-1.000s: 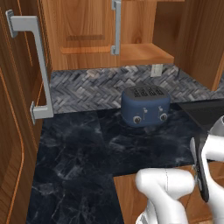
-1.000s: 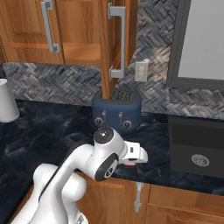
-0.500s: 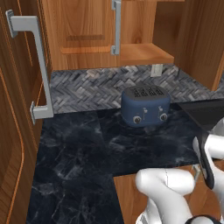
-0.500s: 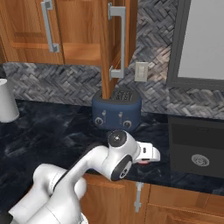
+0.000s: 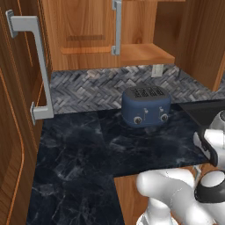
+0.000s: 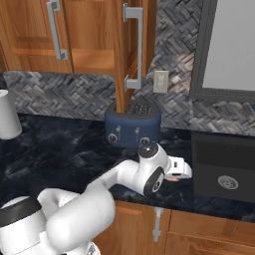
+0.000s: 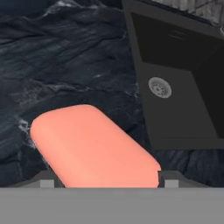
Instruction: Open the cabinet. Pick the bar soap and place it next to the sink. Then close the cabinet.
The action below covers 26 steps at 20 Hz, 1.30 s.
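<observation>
Just beside sink (image 7: 175, 92) edge, bar soap (image 7: 94, 144), open counter (image 7: 57, 57)

Veined black marble counter (image 6: 60, 149) carries a dark blue four-slot toaster (image 6: 132, 124) at the backsplash and a white cylindrical container (image 6: 9, 114) far left; black rectangular sink (image 6: 224, 164) set in at right.

Cabinet (image 6: 94, 35): warm-brown wood, smooth, with matt grey metal bar handles. Counter (image 5: 74, 158): glossy veined black marble. Bar soap (image 7: 94, 146): smooth, matt salmon-pink; sink (image 7: 175, 109): plain matt black.
</observation>
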### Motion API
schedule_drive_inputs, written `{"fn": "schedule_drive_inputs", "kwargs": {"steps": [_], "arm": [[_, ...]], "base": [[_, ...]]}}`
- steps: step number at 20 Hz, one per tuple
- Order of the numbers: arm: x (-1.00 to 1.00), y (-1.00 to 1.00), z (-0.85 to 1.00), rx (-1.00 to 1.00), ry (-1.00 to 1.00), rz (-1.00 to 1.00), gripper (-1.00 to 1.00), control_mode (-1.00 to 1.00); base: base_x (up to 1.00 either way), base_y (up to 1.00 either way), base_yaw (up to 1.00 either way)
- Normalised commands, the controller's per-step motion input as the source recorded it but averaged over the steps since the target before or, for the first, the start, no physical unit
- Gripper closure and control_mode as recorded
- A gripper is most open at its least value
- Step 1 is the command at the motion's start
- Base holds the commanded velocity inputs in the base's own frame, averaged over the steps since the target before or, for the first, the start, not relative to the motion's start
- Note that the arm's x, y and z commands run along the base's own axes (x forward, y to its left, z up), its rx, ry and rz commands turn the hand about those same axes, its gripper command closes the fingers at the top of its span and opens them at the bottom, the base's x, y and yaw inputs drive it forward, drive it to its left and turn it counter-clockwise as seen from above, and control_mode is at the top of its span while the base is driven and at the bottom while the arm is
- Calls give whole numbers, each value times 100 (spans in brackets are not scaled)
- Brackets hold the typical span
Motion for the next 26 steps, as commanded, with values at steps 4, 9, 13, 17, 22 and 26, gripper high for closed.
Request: {"fn": "schedule_drive_inputs", "kwargs": {"steps": [4,9,13,17,22,26], "arm": [[5,-13,-41,4,0,0,100,-100],[7,-2,-37,2,0,0,100,-100],[7,0,-25,0,0,0,-100,-100],[2,0,-14,0,0,0,-100,-100],[0,0,1,0,0,0,-100,-100],[-6,0,40,1,0,0,-100,-100]], "base": [[0,0,0],[0,0,0],[0,0,0],[0,0,0],[0,0,0],[0,0,0]]}}
